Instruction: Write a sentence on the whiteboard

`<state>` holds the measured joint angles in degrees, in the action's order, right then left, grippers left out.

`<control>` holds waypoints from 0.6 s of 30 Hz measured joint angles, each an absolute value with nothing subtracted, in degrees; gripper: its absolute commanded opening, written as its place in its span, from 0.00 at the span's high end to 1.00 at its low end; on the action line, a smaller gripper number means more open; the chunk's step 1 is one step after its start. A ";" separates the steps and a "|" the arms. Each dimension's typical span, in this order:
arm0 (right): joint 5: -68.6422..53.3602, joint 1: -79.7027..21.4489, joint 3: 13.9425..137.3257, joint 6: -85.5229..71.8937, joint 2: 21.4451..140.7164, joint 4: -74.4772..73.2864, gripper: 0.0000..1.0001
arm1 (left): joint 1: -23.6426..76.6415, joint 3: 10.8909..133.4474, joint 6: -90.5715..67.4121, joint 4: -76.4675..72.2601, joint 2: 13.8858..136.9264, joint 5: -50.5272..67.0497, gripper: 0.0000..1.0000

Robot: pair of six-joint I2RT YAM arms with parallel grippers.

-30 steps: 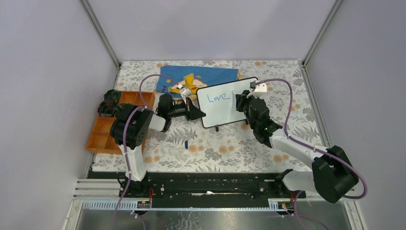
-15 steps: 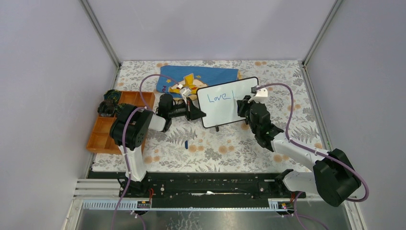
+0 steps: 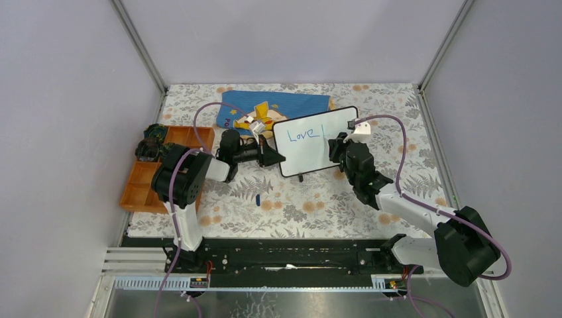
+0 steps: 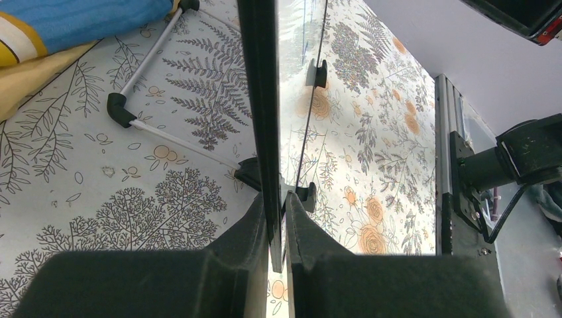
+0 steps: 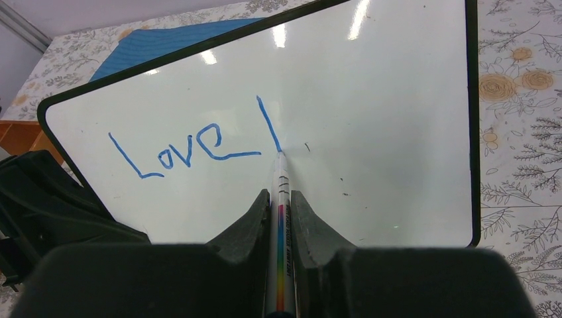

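I judge the whiteboard [image 3: 306, 151] light, stiff, slick; my left pincer [image 4: 278, 202] clamps its edge, right pincer [image 5: 280, 197] clenches the thin marker [image 5: 279, 173].

One whiteboard [image 3: 306, 158], one marker [image 5: 281, 218], one cloth [image 3: 298, 103], one tray [image 3: 136, 192].

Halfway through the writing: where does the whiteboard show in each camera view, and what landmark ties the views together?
Top external: the whiteboard stands at the centre of the picture.
Left wrist: edge-on, its black rim running down the middle into the left hand.
Right wrist: face-on, filling most of the frame.
Shared landmark: the blue cloth behind the board, top left in both wrist views.
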<state>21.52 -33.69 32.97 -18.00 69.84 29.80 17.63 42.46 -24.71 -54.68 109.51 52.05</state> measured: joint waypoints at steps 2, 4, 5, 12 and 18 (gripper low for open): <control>21.54 -33.69 33.26 -17.91 69.84 29.43 1.00 | 17.63 42.46 -24.67 -54.65 109.51 52.05 1.00; 21.54 -33.69 33.65 -17.78 69.87 28.95 1.00 | 17.65 42.52 -24.67 -54.59 109.51 52.07 1.00; 21.58 -33.69 33.80 -17.76 69.87 28.73 1.00 | 17.65 42.57 -24.67 -54.46 109.51 52.07 1.00; 21.96 -33.69 35.59 -17.12 70.37 28.49 1.00 | 17.74 42.68 -24.60 -54.26 109.51 52.05 1.00; 22.13 -33.69 36.56 -16.32 70.81 28.51 1.00 | 18.02 42.81 -24.27 -54.24 109.51 51.99 1.00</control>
<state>22.13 -33.69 36.56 -16.32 70.81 28.51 18.02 42.81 -24.27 -54.24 109.51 51.99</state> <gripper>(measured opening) 0.179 0.159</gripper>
